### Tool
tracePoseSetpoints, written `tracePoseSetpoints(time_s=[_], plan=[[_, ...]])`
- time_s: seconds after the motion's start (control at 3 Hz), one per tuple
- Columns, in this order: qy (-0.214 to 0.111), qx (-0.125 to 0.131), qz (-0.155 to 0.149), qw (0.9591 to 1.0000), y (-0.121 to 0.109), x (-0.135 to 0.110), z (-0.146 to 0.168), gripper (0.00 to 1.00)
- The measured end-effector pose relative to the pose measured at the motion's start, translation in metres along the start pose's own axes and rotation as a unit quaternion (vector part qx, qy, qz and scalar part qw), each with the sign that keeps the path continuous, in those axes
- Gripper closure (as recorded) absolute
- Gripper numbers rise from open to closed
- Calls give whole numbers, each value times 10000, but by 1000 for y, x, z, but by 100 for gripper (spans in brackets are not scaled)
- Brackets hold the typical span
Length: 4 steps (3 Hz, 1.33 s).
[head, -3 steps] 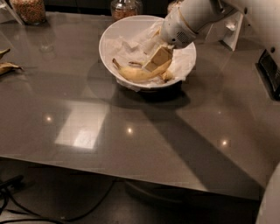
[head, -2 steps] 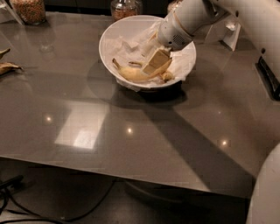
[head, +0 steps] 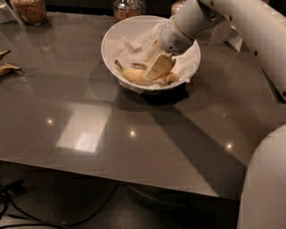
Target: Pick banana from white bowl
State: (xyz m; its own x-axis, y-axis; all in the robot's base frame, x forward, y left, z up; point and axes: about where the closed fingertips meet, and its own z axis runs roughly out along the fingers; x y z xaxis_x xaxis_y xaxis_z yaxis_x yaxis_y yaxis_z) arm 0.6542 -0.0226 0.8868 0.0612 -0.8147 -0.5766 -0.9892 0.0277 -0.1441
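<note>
The white bowl (head: 117, 36) stands on the grey table at the back centre, lined with crumpled white paper. The yellow banana (head: 133, 75) lies along the bowl's front side, its thin stem tip pointing left. My gripper (head: 157, 69) reaches down into the bowl from the upper right and sits over the banana's right half, touching or nearly touching it. The banana's right end shows just right of the gripper. The white arm crosses the right side of the view.
Glass jars of grain stand at the table's back edge, one far left (head: 28, 10) and one behind the bowl (head: 128, 7). Dark withered peel scraps (head: 7, 68) lie at the left edge. A white stand (head: 223, 32) is behind the arm. Cables lie on the floor below.
The gripper has sunk slightly lower onto the banana. The arm's upper part has shifted a little. The banana and bowl have not moved.
</note>
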Motion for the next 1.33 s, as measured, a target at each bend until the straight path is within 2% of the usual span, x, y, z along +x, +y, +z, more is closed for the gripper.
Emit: tracePoseSetpoints(time_s=[0.67,1.0,1.33], plan=[[460,-61,-68,9989,-10,21,15,42],[714,-112,-133,9973,-10,30,20,47],[887,-146,-177,9958,-6,35,22,66]])
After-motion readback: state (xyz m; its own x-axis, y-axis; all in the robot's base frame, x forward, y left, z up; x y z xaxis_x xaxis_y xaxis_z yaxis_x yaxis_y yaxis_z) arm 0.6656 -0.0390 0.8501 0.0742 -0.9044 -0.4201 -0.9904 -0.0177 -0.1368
